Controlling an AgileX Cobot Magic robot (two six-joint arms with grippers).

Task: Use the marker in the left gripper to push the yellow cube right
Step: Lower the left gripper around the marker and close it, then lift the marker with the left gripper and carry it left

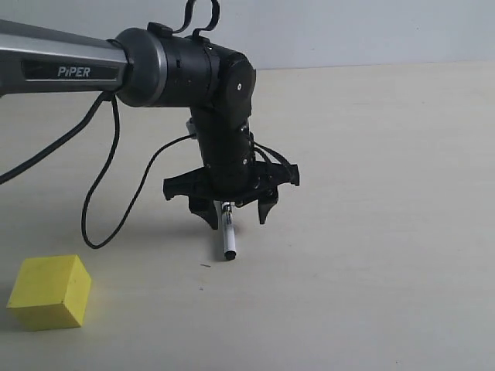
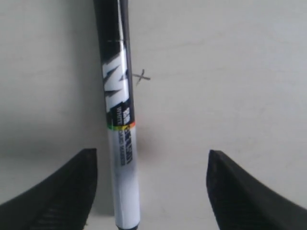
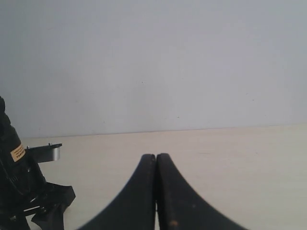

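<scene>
- Nearest the lens in the exterior view, the yellow cube is seen at the lower left, set flat on the table and well apart from everything else.
- The table surface is shown as pale beige and matte. Behind it, a plain grey-white wall is met along a straight edge.
- The PiPER arm is cut off by the left border, so its base is not seen. A black cable is looped down from it towards the table.
- Right of the cube, the left gripper is pointed down at the table with its fingers spread wide.
- The marker is found between those fingers, nearer one of them, with its near end in view. Its far end is hidden behind the gripper, and no finger is seen pressing on it.
- The marker is lying flat on the table.
- In the left wrist view, both marker ends are cut off and the small lettering is too blurred to read. A small pen cross is drawn on the table just beside the barrel.
- The cube and the marker are separated by a stretch of table.
- The right gripper is shown with its fingers pressed together. Black hardware bearing an orange sticker is cut off at one edge of that view.
</scene>
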